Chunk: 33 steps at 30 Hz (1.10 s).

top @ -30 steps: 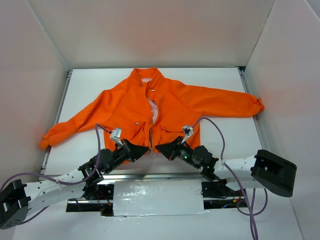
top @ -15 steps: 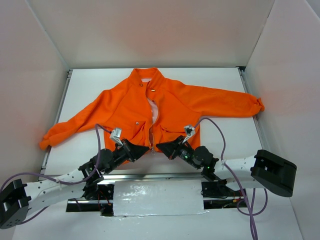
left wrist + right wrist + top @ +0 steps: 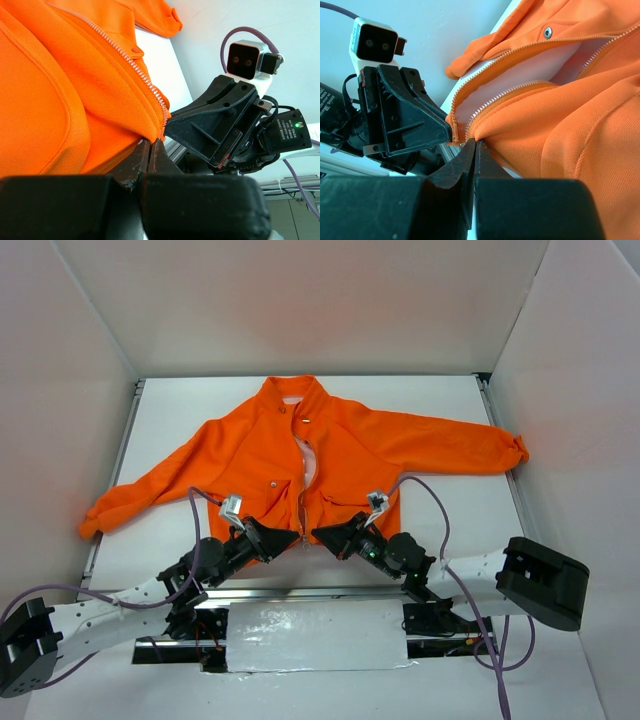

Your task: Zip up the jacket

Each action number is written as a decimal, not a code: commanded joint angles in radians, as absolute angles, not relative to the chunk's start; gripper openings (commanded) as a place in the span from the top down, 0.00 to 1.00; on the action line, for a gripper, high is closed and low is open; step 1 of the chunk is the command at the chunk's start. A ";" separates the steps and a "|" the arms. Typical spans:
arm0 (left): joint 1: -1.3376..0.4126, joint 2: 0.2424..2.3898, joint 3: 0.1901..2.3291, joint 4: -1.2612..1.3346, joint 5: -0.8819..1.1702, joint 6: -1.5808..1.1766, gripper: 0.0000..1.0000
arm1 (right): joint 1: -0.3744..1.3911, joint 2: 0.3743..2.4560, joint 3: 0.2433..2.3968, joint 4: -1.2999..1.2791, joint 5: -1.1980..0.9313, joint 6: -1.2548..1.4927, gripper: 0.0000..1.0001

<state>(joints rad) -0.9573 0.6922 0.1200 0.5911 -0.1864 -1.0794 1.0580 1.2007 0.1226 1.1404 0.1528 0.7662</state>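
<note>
- Left gripper (image 3: 290,537) and right gripper (image 3: 318,534) nearly meet, each clamped on the jacket (image 3: 350,445) beside the zipper's (image 3: 302,500) foot.
- The zipper runs straight away from both grippers toward the collar (image 3: 298,390).

jacket (image 3: 340,445): flat on table (image 3: 180,405), collar beyond both grippers | left gripper (image 3: 284,541): tips together on hem, right gripper (image 3: 320,536) just beside | zipper (image 3: 301,502): runs away from between them, parted farther up
</note>
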 commanded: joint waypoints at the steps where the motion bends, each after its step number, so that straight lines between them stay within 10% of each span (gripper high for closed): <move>1: -0.963 0.695 0.143 0.676 -0.178 -1.089 1.00 | 1.071 1.200 0.115 1.249 0.144 0.767 1.00; 33: -0.962 0.735 0.138 0.710 -0.149 -1.111 1.00 | 1.075 1.167 0.124 1.215 0.183 0.764 1.00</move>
